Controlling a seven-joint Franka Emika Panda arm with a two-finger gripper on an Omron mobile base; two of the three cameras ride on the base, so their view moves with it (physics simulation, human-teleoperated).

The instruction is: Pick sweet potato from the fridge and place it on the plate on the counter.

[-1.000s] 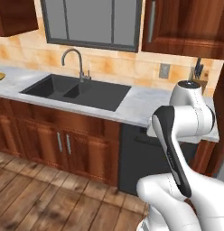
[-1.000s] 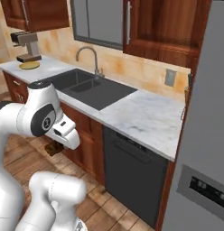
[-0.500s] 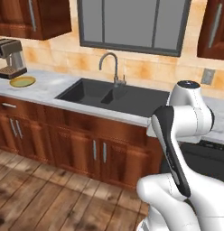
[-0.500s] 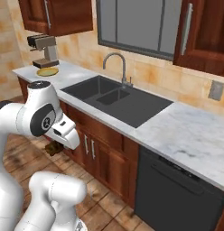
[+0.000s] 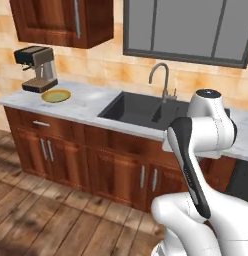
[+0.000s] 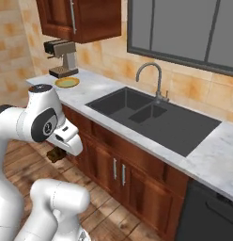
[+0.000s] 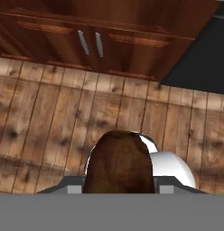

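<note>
Marble counter (image 5: 91,102) over red-brown cabinets (image 5: 71,160), running along a tan tiled wall under a grey window (image 5: 191,27). Dark double sink (image 6: 153,117) set into the top, curved tap (image 6: 153,77) behind it. Upper cabinet (image 5: 63,20) on the wall at the left end. Coffee machine (image 5: 36,67) on the far left of the counter, touching the wall side; plate (image 5: 56,95) just beside it, flat on the marble, yellow rim, pale green middle, nothing on it. Same pair in the right base view: machine (image 6: 62,56), plate (image 6: 67,82) in front of it. Dark dishwasher front (image 6: 207,212) under the counter at the right edge. Wood plank floor (image 5: 41,215) below.

Arm folded up in front of the cabinets, well short of the counter, hand held low. Gripper (image 6: 56,153) pointing down at the floor beside the cabinet fronts, clenched on the sweet potato (image 7: 117,162). Potato a dark brown lump, seen end-on in the hand view, sitting between the fingers, their grey tips showing on either side; a white rounded robot part behind it. In the right base view only a small dark shape under the white hand, too small to tell potato from fingers. Potato well apart from the plate, lower than the counter top, over bare floor. Two metal cabinet handles (image 7: 89,43) ahead of the hand.
</note>
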